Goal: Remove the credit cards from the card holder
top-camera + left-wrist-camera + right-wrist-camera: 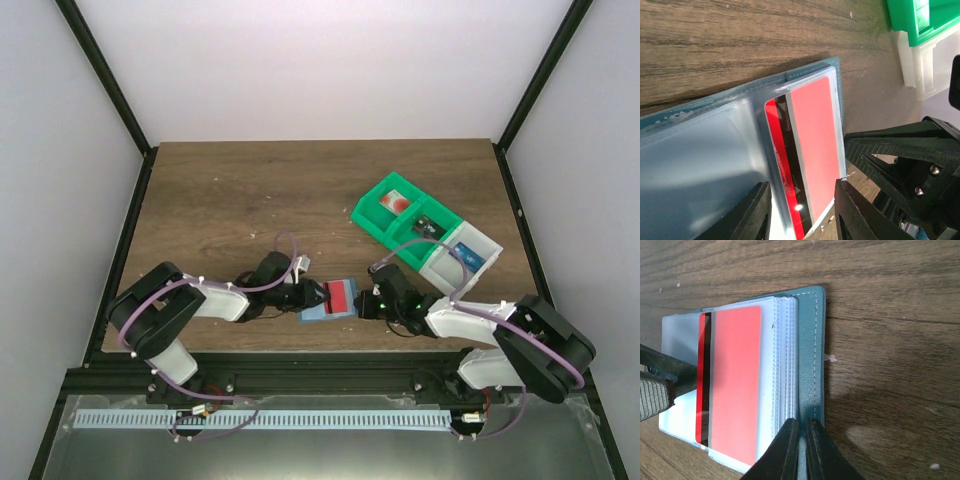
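**A:** Right jaws?

**B:** Pinched nearly together on the card holder [812, 340]. Its teal cover edge sits between the right fingers [785, 450], close to their tips.

**A:** Left jaws?

**B:** Partway apart. Both left fingertips are at the striped end of the card in the clear sleeve. I can't tell if they're squeezing it or just touching.

**A:** Where are the cards exactly?

**B:** In the holder's clear sleeve pockets. A salmon-red face is on top. That card's red end with a dark stripe sticks out of the pocket, on the side toward the left jaws.

**A:** And the holder?

**B:** It's open on the bench [890, 315], right between the two sets of jaws. The left jaws come in from one side. The right jaws are on the cover edge, and the stacked sleeve leaves sit just inside that edge.

**A:** Anything farther out?

**B:** The green-and-white compartment bins [368, 218] are on the bench beyond the right jaws. They're well apart from the holder.
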You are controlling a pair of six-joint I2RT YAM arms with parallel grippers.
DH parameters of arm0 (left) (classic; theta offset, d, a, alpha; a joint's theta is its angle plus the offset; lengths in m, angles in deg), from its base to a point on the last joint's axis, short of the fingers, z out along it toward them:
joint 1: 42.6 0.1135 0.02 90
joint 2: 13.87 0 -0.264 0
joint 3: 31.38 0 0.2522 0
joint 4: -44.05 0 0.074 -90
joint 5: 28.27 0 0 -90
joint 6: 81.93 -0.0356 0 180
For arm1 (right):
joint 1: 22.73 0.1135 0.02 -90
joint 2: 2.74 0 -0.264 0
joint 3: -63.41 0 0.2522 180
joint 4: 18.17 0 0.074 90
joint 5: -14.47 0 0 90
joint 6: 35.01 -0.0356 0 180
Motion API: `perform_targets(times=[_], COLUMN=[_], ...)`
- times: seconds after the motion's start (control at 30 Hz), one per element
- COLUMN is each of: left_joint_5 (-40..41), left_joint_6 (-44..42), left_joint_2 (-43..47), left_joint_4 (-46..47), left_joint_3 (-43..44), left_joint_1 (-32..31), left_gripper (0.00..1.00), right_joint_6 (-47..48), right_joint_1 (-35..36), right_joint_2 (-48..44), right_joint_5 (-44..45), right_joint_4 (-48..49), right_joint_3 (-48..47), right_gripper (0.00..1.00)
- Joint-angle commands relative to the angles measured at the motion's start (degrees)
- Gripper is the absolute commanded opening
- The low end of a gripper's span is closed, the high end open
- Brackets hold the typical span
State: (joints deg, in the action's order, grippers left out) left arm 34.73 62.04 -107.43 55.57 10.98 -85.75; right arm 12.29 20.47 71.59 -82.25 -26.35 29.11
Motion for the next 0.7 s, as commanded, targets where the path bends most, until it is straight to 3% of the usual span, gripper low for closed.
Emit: perform_targets(times=[0.0, 0.33, 0.67], left_joint_5=[-0.1, 1.0, 0.4], left_joint_6=[-0.1, -0.2, 0.8], left_joint_2=[-0.9, -0.7, -0.4], left_joint_4=[2.4, 1.4, 2.9], left_joint_3=[0.6, -0.1, -1.2], left_joint_1=[-0.3, -0.3, -0.3], left_gripper=[0.38, 0.38, 0.37], right_joint_6=[-0.3, 0.3, 0.6], right_joint_1=[-0.1, 0.0, 0.0], right_joint_2=[0.4, -8.8, -2.0], right_joint_5=[-2.0, -2.0, -3.9], right_joint_4=[-1.3, -6.7, -2.1], right_joint_3=[0.7, -3.8, -6.4], right_gripper=[0.07, 0.07, 0.04])
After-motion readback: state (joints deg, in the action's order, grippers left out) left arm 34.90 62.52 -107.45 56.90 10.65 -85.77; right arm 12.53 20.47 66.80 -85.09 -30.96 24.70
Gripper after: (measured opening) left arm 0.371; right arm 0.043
